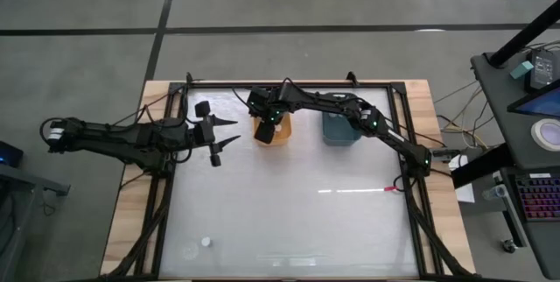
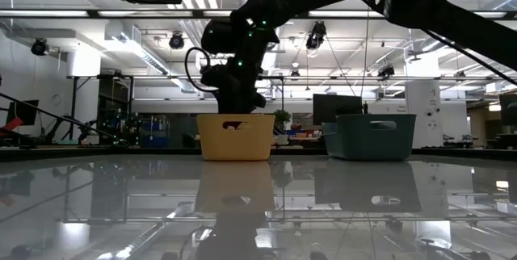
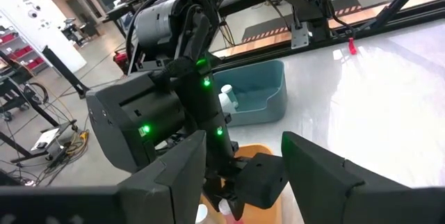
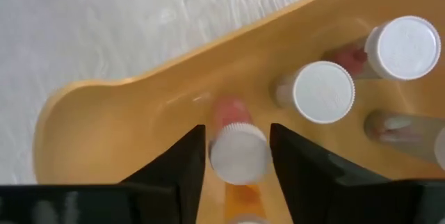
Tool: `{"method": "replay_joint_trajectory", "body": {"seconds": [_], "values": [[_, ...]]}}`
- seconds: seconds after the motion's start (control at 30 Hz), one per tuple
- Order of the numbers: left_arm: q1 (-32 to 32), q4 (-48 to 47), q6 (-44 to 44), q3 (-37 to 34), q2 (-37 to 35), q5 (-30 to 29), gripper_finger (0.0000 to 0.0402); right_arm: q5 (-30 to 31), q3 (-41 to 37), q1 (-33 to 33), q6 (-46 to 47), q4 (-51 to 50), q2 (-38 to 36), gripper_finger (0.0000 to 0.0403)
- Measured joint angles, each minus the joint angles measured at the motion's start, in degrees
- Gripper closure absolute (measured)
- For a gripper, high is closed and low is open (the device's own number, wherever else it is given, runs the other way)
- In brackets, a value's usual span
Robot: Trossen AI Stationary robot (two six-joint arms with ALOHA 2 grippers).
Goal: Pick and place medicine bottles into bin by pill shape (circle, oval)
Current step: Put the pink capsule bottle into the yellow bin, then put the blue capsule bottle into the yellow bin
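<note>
My right gripper [image 1: 265,130] reaches down into the yellow bin [image 1: 280,135] at the far middle of the table and is opening around a medicine bottle [image 4: 238,156] with a white cap and a pinkish body. Four more white-capped bottles [image 4: 323,92] lie in the yellow bin on its floor. One bottle [image 1: 206,242] stands alone on the table near the front left. My left gripper [image 1: 234,131] is open and empty, level, just left of the yellow bin; its fingers frame the left wrist view [image 3: 243,165]. My right gripper is opening around the bottle, its two fingers at the sides of the white cap [image 4: 217,156]. The fingers come from above, pointing down. The bottle is upright below them, body down, inside the yellow bin; whether it rests on the bin's floor, I cannot tell.
A blue bin [image 1: 339,130] stands right of the yellow one and holds a white-capped bottle [image 3: 226,99]. A black frame [image 1: 411,194] runs round the table. The glossy tabletop [image 1: 297,212] stretches toward the near edge.
</note>
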Motion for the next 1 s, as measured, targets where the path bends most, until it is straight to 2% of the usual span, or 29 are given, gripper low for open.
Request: {"method": "replay_joint_trajectory", "body": {"seconds": [0.17,0.33,0.7,1.0], "values": [[0.0,0.0,0.0,0.0,0.0,0.0,0.0228,0.0,0.0,0.0,0.6,0.4,0.0,0.0218],[0.0,0.0,0.0,0.0,0.0,0.0,0.0228,0.0,0.0,0.0,0.6,0.4,0.0,0.0205],[0.0,0.0,0.0,0.0,0.0,0.0,0.0228,0.2,0.0,0.6,0.6,-0.6,-3.4,0.0210],[0.0,0.0,-0.2,0.0,0.1,0.0,0.0228,0.2,0.1,4.6,0.6,-8.2,-10.2,0.0229]]}}
